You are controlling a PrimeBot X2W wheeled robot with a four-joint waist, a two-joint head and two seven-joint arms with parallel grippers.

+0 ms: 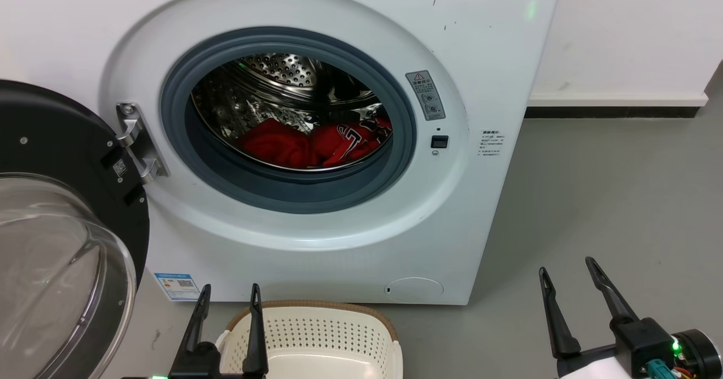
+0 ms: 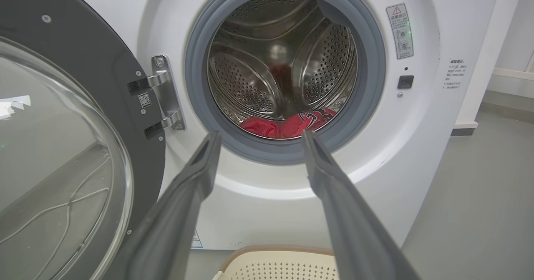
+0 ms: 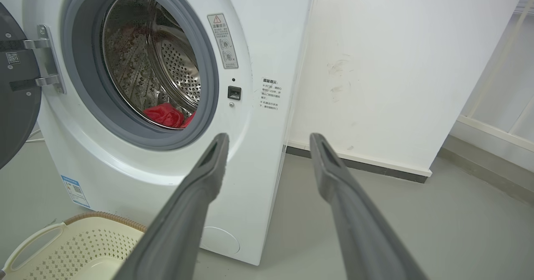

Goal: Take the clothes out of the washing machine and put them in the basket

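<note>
Head view: the clothes (image 1: 308,142) lay in the washer's (image 1: 486,74) drum (image 1: 282,71), door (image 1: 51,142) swung open at my left; the basket (image 1: 316,328) stood on the floor (image 1: 593,198) before it. My left gripper (image 1: 230,288) hung spread and empty at the basket's left edge; my right gripper (image 1: 566,266), likewise spread and empty, was well off right. Left wrist: clothes low in the drum. Right wrist: clothes behind the grey ring (image 3: 83,104).

A laundry corner in a plain, bare room: a white front-loading washing machine (image 1: 339,255) stands on a smooth grey floor (image 1: 610,198) against a white wall (image 1: 621,29) with a dark skirting strip (image 1: 610,112). Its door (image 1: 56,243) is swung open, and a cream perforated basket (image 1: 316,334) sits just before it.
</note>
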